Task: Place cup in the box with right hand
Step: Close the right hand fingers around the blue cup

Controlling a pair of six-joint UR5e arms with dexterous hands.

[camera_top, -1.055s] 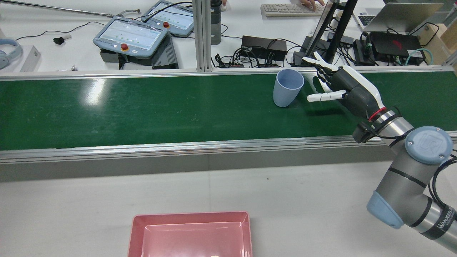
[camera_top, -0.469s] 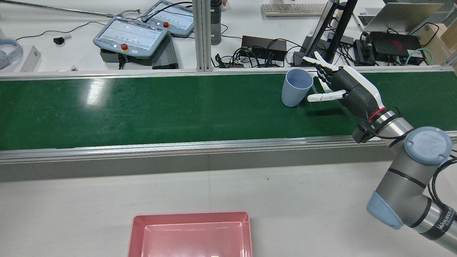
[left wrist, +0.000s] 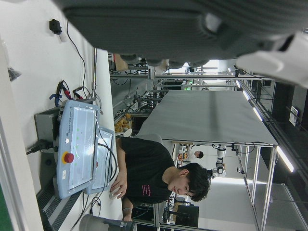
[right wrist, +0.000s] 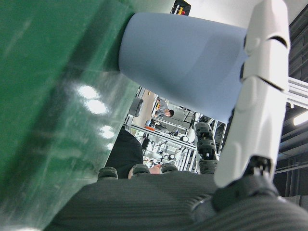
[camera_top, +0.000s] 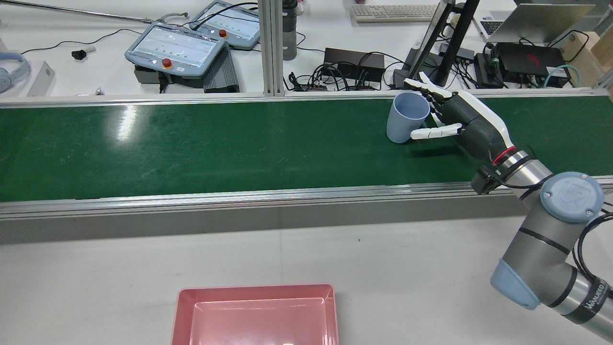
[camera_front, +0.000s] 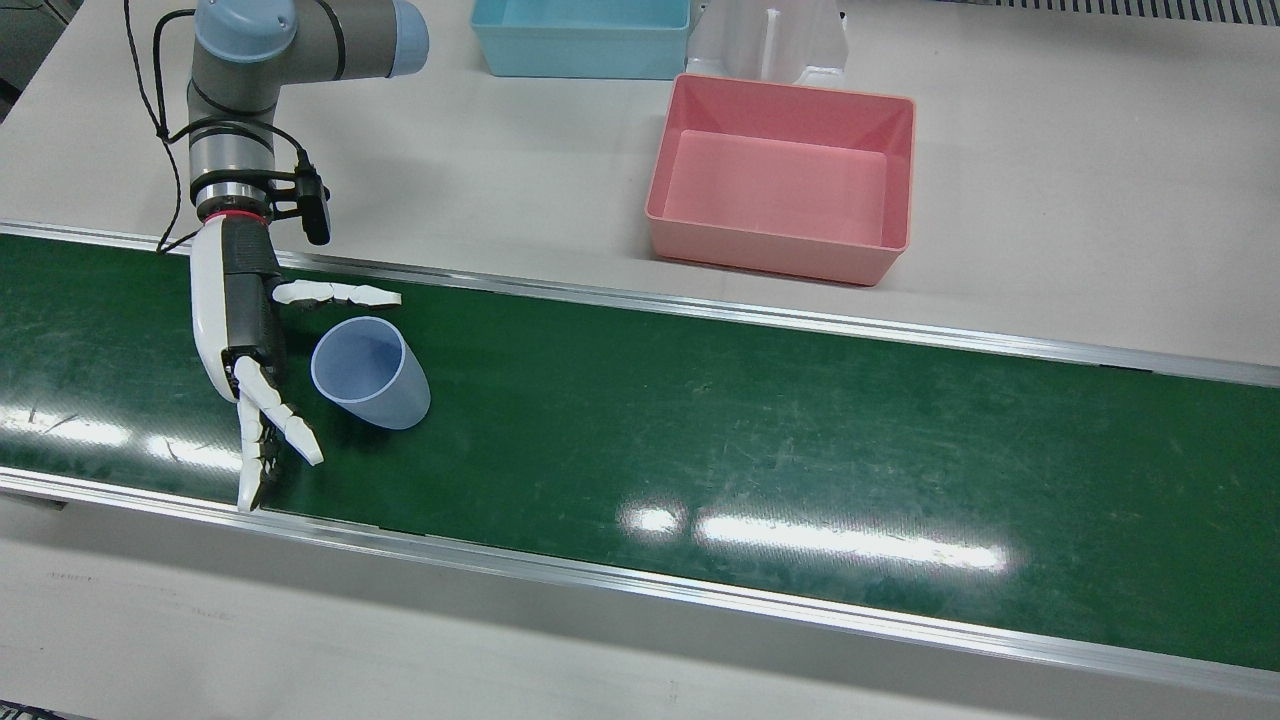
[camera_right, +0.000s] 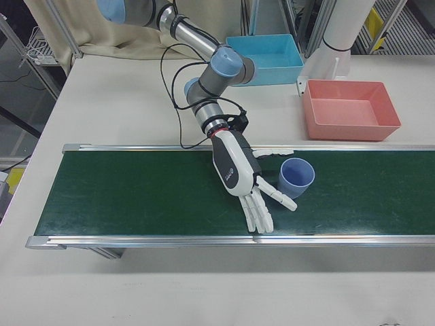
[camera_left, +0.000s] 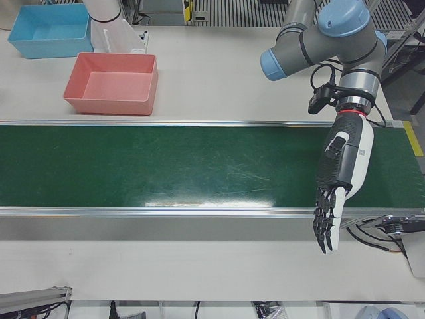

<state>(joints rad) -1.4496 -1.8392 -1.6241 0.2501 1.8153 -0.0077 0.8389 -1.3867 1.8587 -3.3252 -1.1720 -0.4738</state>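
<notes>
A pale blue cup (camera_front: 370, 375) stands upright on the green conveyor belt (camera_front: 700, 430), also in the rear view (camera_top: 406, 117) and the right-front view (camera_right: 296, 178). My right hand (camera_front: 245, 320) is open beside it, the cup sitting between the spread thumb and the stretched fingers (camera_top: 424, 86). The right hand view shows the cup (right wrist: 187, 57) close ahead, beside a white fingertip (right wrist: 260, 96). The pink box (camera_front: 770, 255) sits empty on the white table behind the belt. My left hand (camera_left: 342, 173) hangs open over the belt's other end, holding nothing.
A light blue box (camera_front: 580, 40) stands behind the pink box (camera_top: 254, 290), beside a white pedestal (camera_front: 770, 40). Aluminium rails (camera_front: 700, 300) border the belt. Past the far rail lie teach pendants (camera_top: 175, 48), cables and a keyboard (camera_top: 392, 12). A person (left wrist: 159, 175) sits there.
The cup has travelled right along the belt toward my right hand and now sits between its thumb and fingers. The right hand has barely moved.
</notes>
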